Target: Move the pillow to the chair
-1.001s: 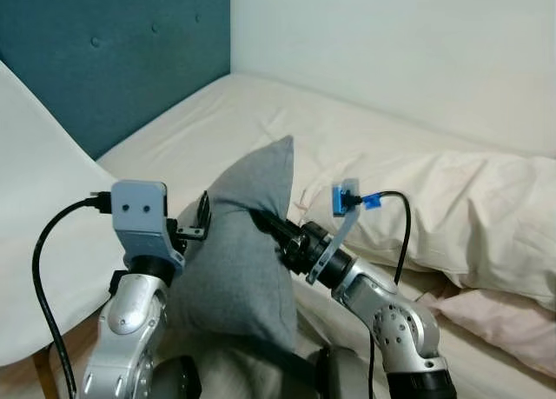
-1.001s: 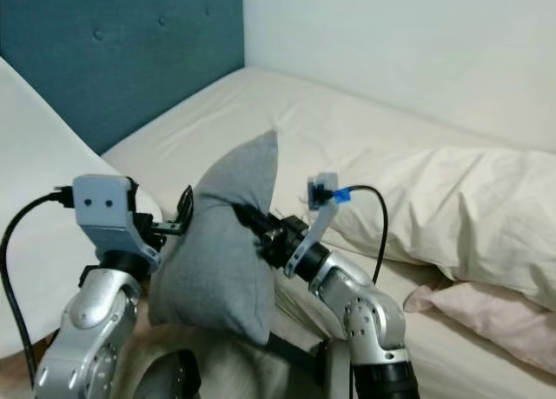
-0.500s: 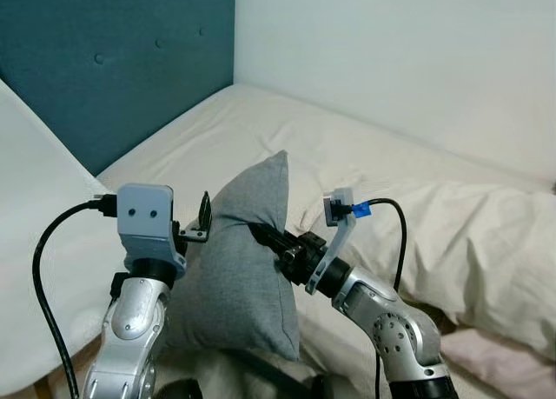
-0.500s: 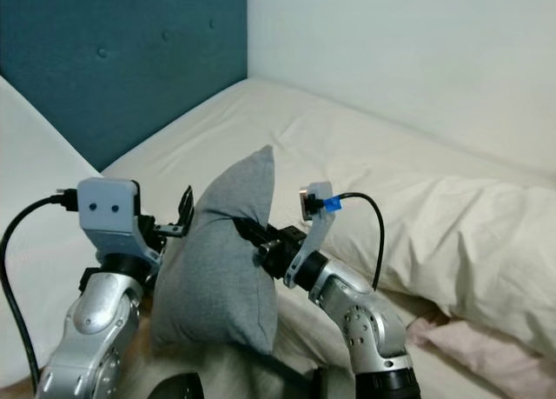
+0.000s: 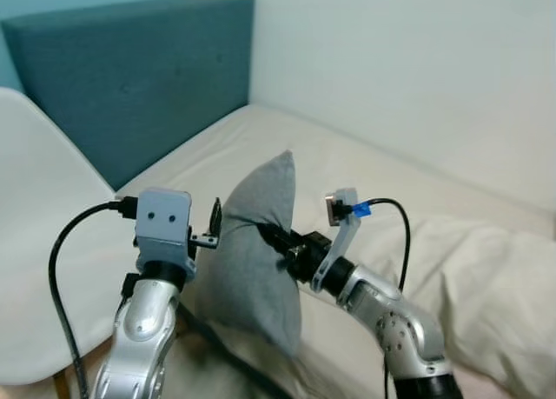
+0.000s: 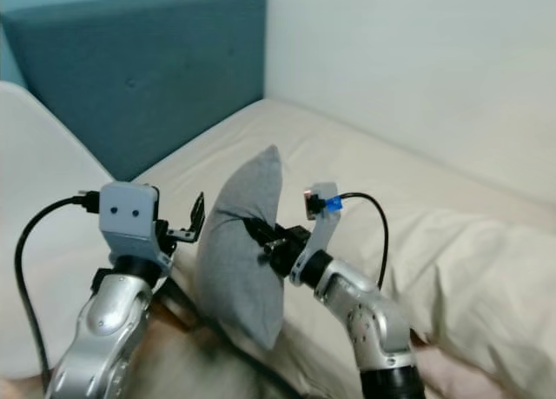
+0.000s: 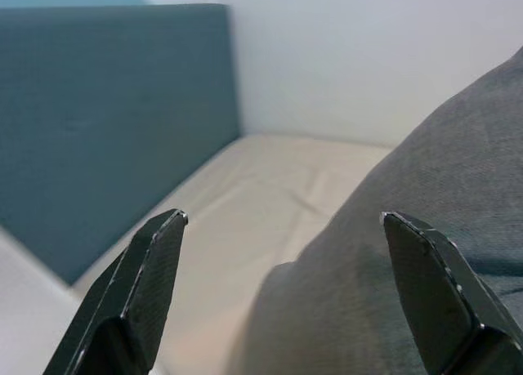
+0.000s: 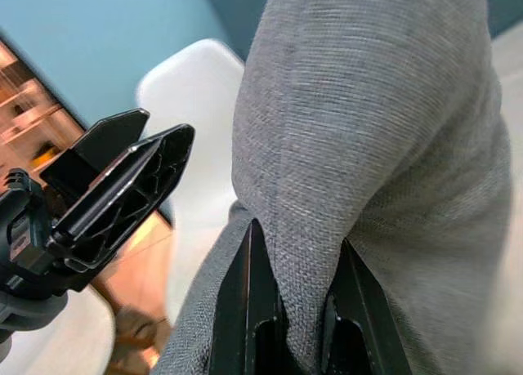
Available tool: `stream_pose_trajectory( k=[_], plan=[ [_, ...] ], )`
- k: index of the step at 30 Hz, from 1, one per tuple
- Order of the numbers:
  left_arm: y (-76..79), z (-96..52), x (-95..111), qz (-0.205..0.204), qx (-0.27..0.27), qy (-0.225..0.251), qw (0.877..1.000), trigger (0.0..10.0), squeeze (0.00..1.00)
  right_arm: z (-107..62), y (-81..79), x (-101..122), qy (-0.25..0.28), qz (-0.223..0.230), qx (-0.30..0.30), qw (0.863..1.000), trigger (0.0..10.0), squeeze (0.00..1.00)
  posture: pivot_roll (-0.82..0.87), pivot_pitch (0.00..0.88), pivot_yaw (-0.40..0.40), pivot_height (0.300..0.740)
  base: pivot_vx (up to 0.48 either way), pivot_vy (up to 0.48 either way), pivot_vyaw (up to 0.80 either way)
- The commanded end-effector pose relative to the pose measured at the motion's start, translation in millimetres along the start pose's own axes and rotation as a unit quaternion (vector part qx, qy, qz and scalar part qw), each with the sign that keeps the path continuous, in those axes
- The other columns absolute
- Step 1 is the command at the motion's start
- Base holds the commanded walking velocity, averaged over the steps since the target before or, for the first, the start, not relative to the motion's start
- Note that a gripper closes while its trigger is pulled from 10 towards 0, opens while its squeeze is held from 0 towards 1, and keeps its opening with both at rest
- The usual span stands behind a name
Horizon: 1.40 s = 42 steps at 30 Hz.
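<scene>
The grey pillow (image 5: 261, 242) hangs in the middle of the frame, lifted clear of the bed (image 5: 347, 169). It is a plump cushion of coarse woven cloth, with one corner poking up to a point and its belly sagging down towards the lower centre. The right gripper (image 8: 282, 310) has its two black fingers pinched tight on a thick fold of that cloth, and the weave bunches and creases where they bite. The silver, jointed right arm rises from the lower right of the frame with a looping black cable and a small blue tag.

The left gripper (image 7: 286, 293) sits at the pillow's other flank, left of centre, with its fingers (image 7: 147, 285) spread wide. One black tip lies against the grey cloth and the other stands in open air, so it grips nothing.

At the far left edge curves the smooth white shell of the chair (image 5: 43, 242), matte and rounded, just beside the left arm. Behind it, in the upper left, stands a teal upholstered headboard (image 5: 130, 77) with shallow button tufts. The bed's cream sheet lies flat, and a rumpled cream duvet (image 5: 486, 277) heaps up at the lower right.
</scene>
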State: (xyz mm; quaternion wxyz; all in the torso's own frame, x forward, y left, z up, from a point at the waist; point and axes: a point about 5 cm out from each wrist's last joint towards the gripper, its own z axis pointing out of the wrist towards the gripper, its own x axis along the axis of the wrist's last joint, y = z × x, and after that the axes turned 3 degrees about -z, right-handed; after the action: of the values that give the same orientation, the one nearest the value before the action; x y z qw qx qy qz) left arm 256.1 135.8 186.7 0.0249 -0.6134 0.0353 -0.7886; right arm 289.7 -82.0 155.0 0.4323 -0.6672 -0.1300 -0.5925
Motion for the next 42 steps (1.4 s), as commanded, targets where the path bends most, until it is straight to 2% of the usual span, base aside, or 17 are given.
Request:
stream_pose_trajectory(
  k=[1,10,16,21,22,23,24,30,42],
  plan=[
    [2.6,0.9,-1,0.009,-0.002,-0.001,1.000,10.0,0.00,1.1,0.0,10,0.024,-0.016,0.009,1.000,0.0,0.00,0.10,0.000,-0.107,0.676,0.000,0.000,0.00],
    [1.2,1.1,-1,0.011,0.004,-0.001,1.000,10.0,0.00,3.4,1.6,10,0.020,-0.021,0.007,1.000,0.0,0.00,0.10,0.000,-0.108,0.706,0.000,0.000,0.00],
    [-1.5,0.9,-1,-0.001,0.012,-0.002,1.000,10.0,0.00,4.0,2.6,10,0.023,-0.020,0.003,1.000,0.0,0.00,0.10,0.000,-0.105,0.721,0.000,0.000,0.00],
    [-2.8,0.9,-2,-0.004,0.021,-0.006,1.000,10.0,0.00,4.8,1.4,10,0.013,-0.057,0.012,0.998,0.0,0.00,0.09,0.000,-0.108,0.740,-0.214,0.000,0.00],
    [-1.9,0.6,0,-0.004,0.017,0.002,1.000,10.0,0.00,5.2,-0.3,10,0.009,-0.076,0.020,0.997,1.6,0.00,0.10,0.000,-0.110,0.740,-0.480,0.000,0.00],
    [-1.9,0.6,0,-0.004,0.017,0.002,1.000,10.0,0.00,5.2,-0.3,10,0.009,-0.076,0.020,0.997,1.6,0.00,0.10,0.000,-0.110,0.740,-0.480,0.000,0.00],
    [0.1,-0.3,2,0.003,0.011,0.009,1.000,10.0,0.00,6.1,-3.8,9,0.005,-0.098,0.031,0.995,10.0,0.00,0.10,0.000,-0.112,0.740,-0.480,0.000,0.58],
    [1.4,-1.3,6,0.019,0.014,0.018,1.000,10.0,0.00,7.3,-7.8,9,0.003,-0.122,0.046,0.991,10.0,0.00,0.10,0.000,-0.113,0.740,-0.240,0.000,0.58],
    [1.5,1.5,2,0.024,0.019,0.010,0.999,10.0,0.00,7.7,-7.3,7,0.010,-0.123,0.052,0.991,10.0,0.00,0.11,0.000,-0.114,0.740,0.000,0.000,0.58]
  ],
)
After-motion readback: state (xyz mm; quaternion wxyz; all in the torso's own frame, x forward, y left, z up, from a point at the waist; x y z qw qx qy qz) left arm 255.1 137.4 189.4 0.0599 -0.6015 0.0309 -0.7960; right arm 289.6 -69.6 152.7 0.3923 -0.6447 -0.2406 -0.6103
